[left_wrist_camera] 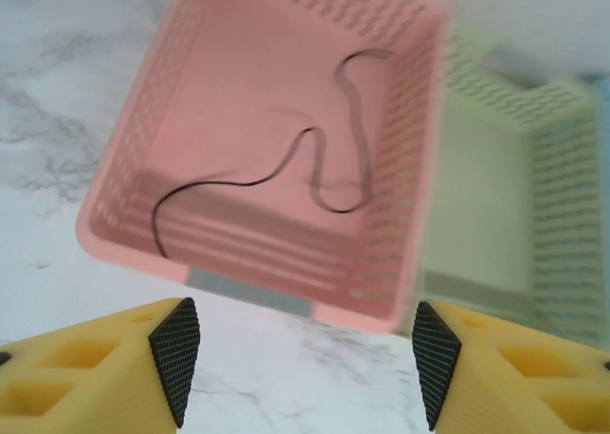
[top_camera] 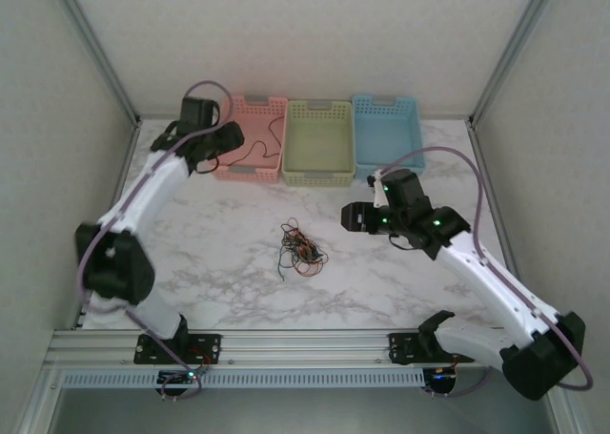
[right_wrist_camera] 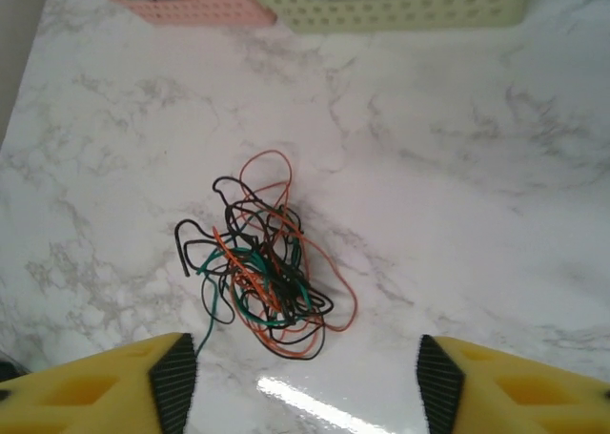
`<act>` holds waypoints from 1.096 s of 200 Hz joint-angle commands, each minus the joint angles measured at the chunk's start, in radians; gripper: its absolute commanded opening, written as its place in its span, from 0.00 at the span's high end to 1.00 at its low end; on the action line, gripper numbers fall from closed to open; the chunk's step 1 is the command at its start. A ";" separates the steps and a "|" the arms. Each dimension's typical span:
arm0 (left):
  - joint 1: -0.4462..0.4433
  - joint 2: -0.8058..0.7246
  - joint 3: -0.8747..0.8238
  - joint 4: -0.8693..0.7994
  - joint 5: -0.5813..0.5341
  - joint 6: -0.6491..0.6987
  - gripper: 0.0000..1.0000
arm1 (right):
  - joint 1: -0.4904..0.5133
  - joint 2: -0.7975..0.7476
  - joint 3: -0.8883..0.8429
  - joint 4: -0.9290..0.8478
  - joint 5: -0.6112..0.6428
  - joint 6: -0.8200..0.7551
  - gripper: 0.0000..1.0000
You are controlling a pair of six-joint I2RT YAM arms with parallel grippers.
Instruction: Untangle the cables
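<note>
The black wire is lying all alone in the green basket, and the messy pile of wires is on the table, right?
Not quite. The black wire lies all alone in the pink basket, not the green basket beside it; the left wrist view shows this. The messy pile of wires is on the table, as you said.

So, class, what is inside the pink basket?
One thin black cable lies in loose curves inside the pink basket. From above, the left arm covers its left edge.

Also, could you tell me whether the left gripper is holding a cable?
No, the left gripper stands open and empty, while the black cable lies loose on the floor of the pink basket.
</note>
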 commanded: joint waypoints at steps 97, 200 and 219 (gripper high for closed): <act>-0.097 -0.837 -0.575 -0.212 0.079 -0.075 0.30 | 0.301 0.578 0.364 -0.036 0.038 -0.082 0.54; -0.097 -0.986 -0.613 -0.262 0.088 -0.073 0.25 | 0.344 0.759 0.519 -0.122 0.086 -0.109 0.66; -0.097 -0.990 -0.615 -0.262 0.087 -0.073 0.25 | 0.345 0.759 0.514 -0.123 0.092 -0.108 0.73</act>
